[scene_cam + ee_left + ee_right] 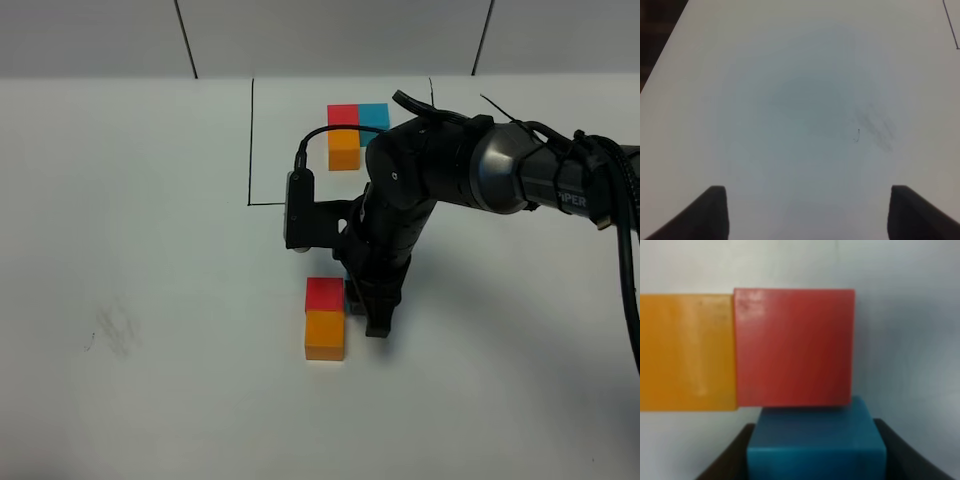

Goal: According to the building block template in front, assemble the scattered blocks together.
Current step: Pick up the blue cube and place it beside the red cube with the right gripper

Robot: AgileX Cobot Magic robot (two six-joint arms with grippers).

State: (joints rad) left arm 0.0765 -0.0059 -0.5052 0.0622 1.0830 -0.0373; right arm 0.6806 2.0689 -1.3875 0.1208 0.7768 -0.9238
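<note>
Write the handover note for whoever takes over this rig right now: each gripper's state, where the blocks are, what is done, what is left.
Left gripper: open, holding nothing, over bare table.
Right gripper: shut on the blue cube, pressing it against the red cube.
Template: inside the black frame at the back.
Done: red cube and orange cube sit joined.
Left: check the blue cube is flush beside the red one as in the template, then release.

I'm looking at a robot test lab: a bare white bench (120, 200) with a black rectangle (251, 140) drawn on it, plain grey wall panels (330, 35) behind, and small coloured cubes (325, 318) under a black arm (480, 170).
</note>
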